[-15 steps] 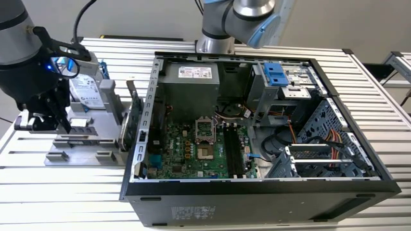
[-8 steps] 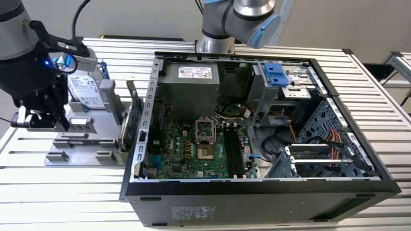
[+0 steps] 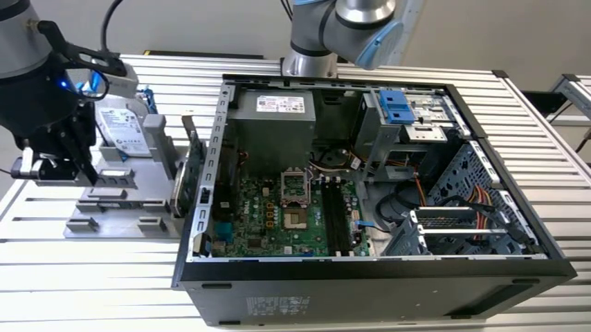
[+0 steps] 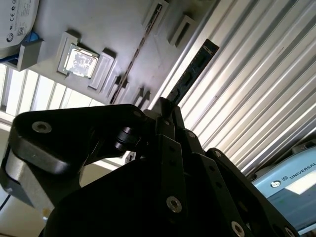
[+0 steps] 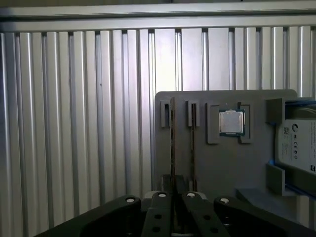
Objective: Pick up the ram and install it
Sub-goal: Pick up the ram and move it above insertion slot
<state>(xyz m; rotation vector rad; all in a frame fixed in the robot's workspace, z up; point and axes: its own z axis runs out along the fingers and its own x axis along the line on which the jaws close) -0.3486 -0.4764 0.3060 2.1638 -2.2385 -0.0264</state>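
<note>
The ram is a thin dark stick that juts out from between my fingers, and my gripper is shut on it. In the first wrist view the ram shows edge-on, rising from the gripper in front of the grey fixture plate. In the exterior view the gripper hangs over that plate, at the exterior view's left, well apart from the open computer case. The motherboard's long memory slots lie bare inside the case.
On the plate are a silver processor in its holder and a hard drive in a blue frame. A green expansion card stands upright between the plate and the case wall. Cables and a drive cage crowd the case's right side.
</note>
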